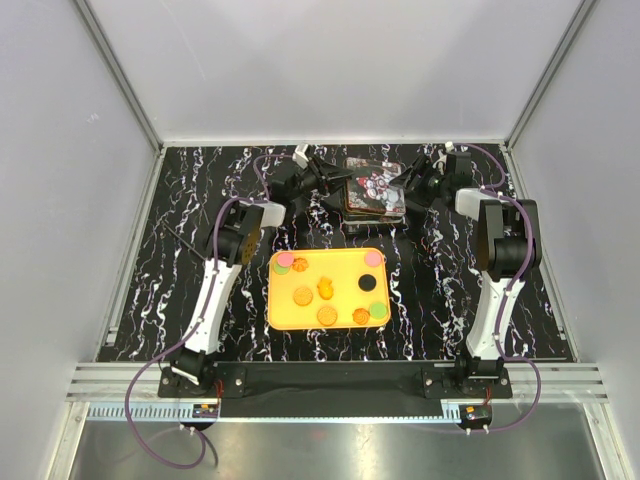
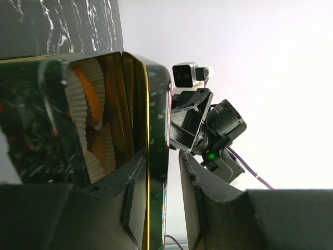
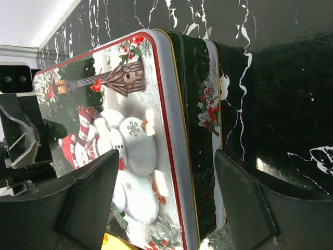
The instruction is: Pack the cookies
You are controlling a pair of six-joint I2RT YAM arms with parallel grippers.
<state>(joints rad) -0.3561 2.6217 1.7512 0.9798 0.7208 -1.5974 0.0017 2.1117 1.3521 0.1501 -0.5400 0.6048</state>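
- We see a yellow tray (image 1: 285, 318) at mid-table with about nine cookies (image 1: 326, 316) lying loose on it, mostly orange, plus pink, green and black.
- Beyond the tray stands a Christmas tin (image 1: 375, 195) with a snowman lid (image 3: 119, 135).
- The left gripper (image 2: 158, 166) straddles the tin's rim. Its jaws are parted, a gap shows beside one finger, and it holds nothing.
- The right gripper (image 3: 166, 156) stands wide around the tin's opposite edge, unclamped.
- From the left wrist we glimpse white paper cups (image 2: 73, 99) inside the tin, one holding an orange cookie.
- We judge packing barely begun, since nearly all the cookies are unpacked.
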